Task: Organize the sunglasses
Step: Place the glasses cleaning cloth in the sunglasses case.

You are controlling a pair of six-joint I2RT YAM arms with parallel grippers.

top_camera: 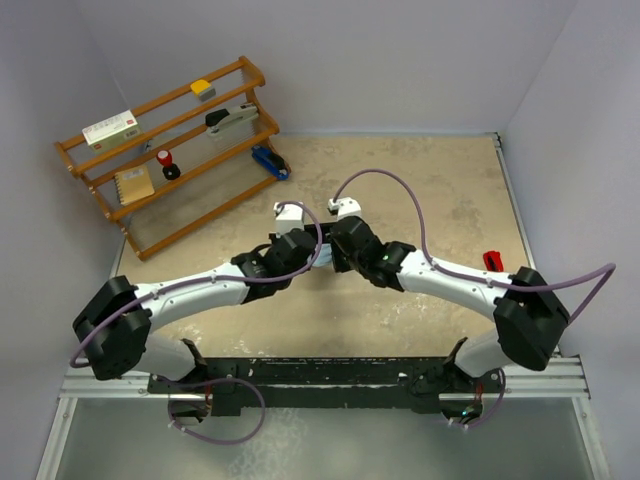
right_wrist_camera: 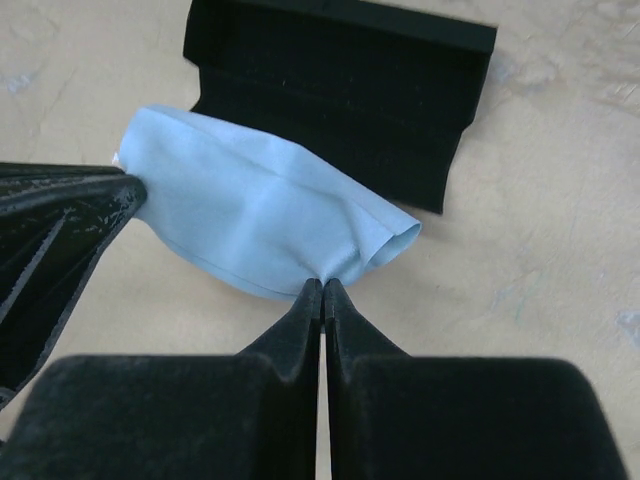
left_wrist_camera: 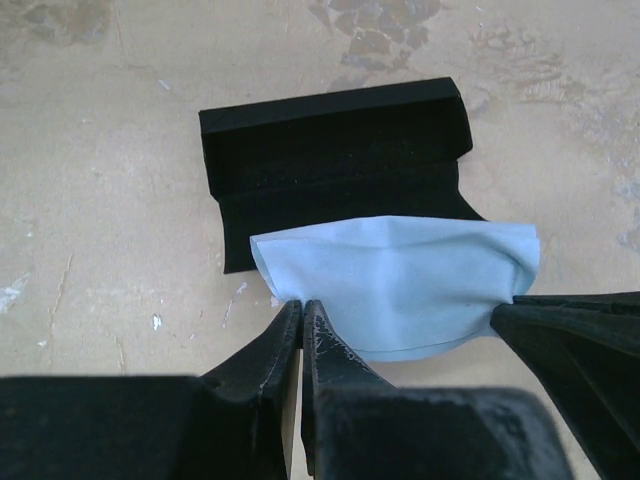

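We see the left pincer (left_wrist_camera: pixel 301 310) and right pincer (right_wrist_camera: pixel 323 290) clamped tight, each pinching one end of the soft blue cloth (left_wrist_camera: pixel 400 280). A flat black case (left_wrist_camera: pixel 330 150) lies at twelve o'clock.

Overhead; close wrist views (cloth (left_wrist_camera: pixel 400 285) shared)

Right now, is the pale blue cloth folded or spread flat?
Folded: the pale blue cloth is doubled over, two layers showing at its edge, ends pinched by left tool and right tool.

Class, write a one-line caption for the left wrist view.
Left gripper and right gripper pinch opposite ends of a blue cloth by a black case.
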